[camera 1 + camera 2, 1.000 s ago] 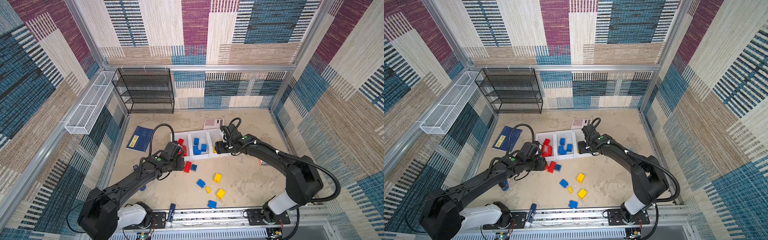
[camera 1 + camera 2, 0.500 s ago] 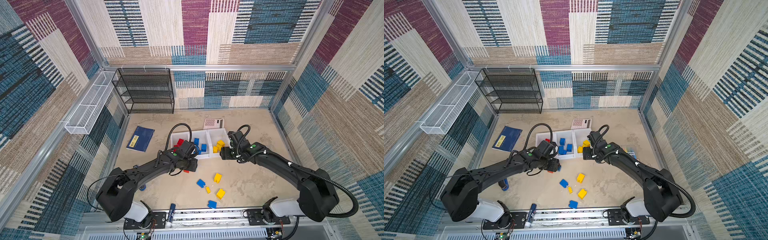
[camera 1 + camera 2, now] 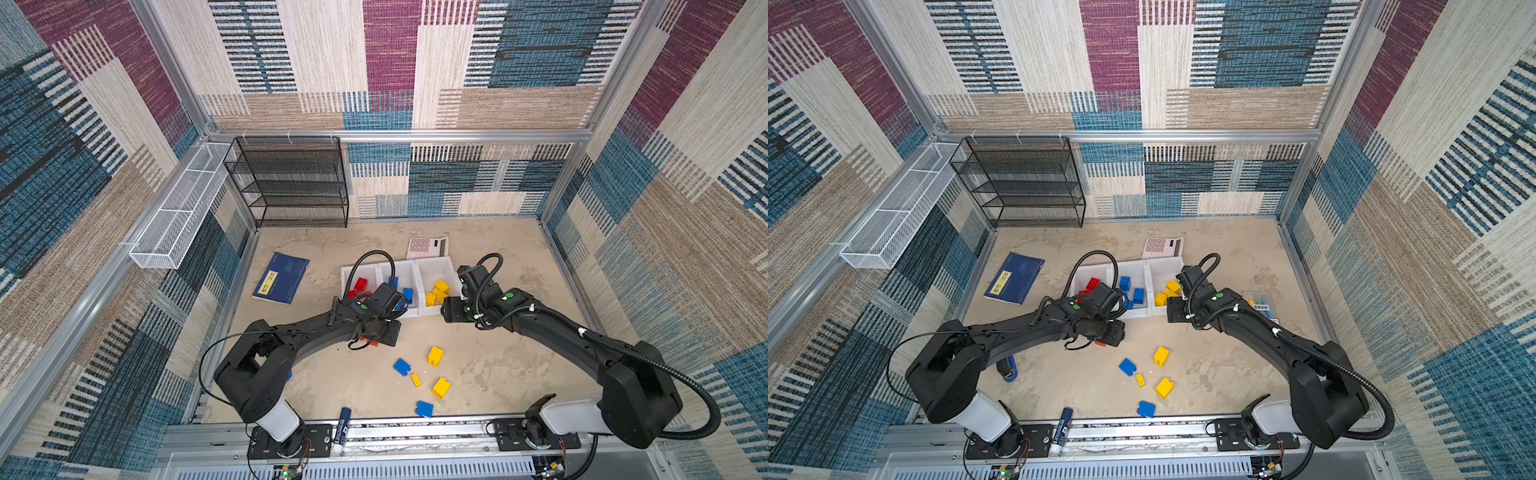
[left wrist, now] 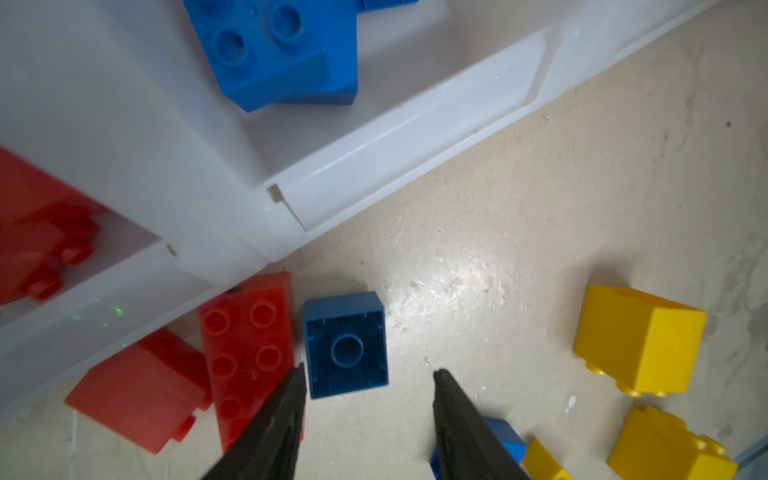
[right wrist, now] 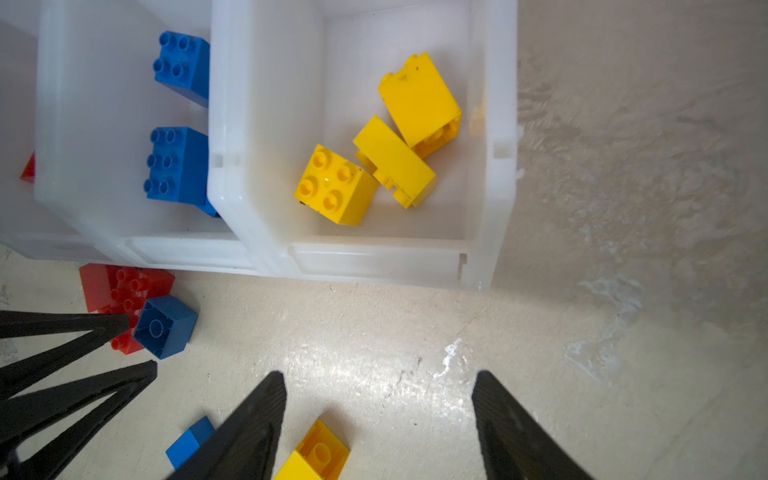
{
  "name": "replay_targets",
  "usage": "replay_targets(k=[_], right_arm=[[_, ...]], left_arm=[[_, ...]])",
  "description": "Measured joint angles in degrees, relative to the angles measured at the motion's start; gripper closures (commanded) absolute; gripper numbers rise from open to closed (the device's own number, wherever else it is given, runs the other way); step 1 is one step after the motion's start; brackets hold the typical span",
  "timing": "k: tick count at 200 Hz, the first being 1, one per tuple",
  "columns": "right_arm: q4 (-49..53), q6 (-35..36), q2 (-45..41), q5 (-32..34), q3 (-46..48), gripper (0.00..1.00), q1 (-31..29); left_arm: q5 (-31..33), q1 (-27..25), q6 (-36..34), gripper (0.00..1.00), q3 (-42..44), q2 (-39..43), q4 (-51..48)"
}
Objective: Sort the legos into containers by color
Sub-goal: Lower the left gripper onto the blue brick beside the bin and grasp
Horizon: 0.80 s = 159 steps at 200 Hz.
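While both arms hang over the sandy floor, the glue stick (image 3: 344, 424) lies nearest, by the front rail. A little past it five loose legos lie apart on the floor: a blue lego (image 3: 424, 408), a big yellow lego (image 3: 441, 387), a tiny yellow lego (image 3: 416, 379), a second blue lego (image 3: 402, 366) and one more yellow lego (image 3: 435, 355).

Next comes the left claw (image 4: 369, 374). Its two fingers are apart and hold nothing. An upside-down blue lego (image 4: 345, 345) sits on the floor right at the tips. Just beside it lies a flat red lego (image 4: 245, 345), and next to that a tipped red lego (image 4: 137, 390). Both red ones lie by the front of the bins.

The right claw (image 5: 380, 374) is spread wide and empty too, over bare floor just in front of the bins.

Three white bins (image 3: 434, 266) stand joined in a row. Red legos (image 3: 360, 284) are in the bin on the left arm's side, blue legos (image 3: 408, 294) in the middle one, and three yellow legos (image 5: 336, 185) in the bin on the right arm's side.

Behind them lies a pink calculator (image 3: 428, 248), and farthest back a black rack (image 3: 291, 183) stands at the wall.
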State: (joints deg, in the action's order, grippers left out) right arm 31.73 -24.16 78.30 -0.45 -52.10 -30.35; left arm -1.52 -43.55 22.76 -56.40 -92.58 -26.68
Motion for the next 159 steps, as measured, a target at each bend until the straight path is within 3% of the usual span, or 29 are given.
replay_targets(k=[159], right_arm=[[-1.0,-1.1,-1.5,0.0,2.0,0.26,0.0]], left_arm=[[1.1,-2.3,-1.3,0.57,-4.6,-7.2,-0.9]])
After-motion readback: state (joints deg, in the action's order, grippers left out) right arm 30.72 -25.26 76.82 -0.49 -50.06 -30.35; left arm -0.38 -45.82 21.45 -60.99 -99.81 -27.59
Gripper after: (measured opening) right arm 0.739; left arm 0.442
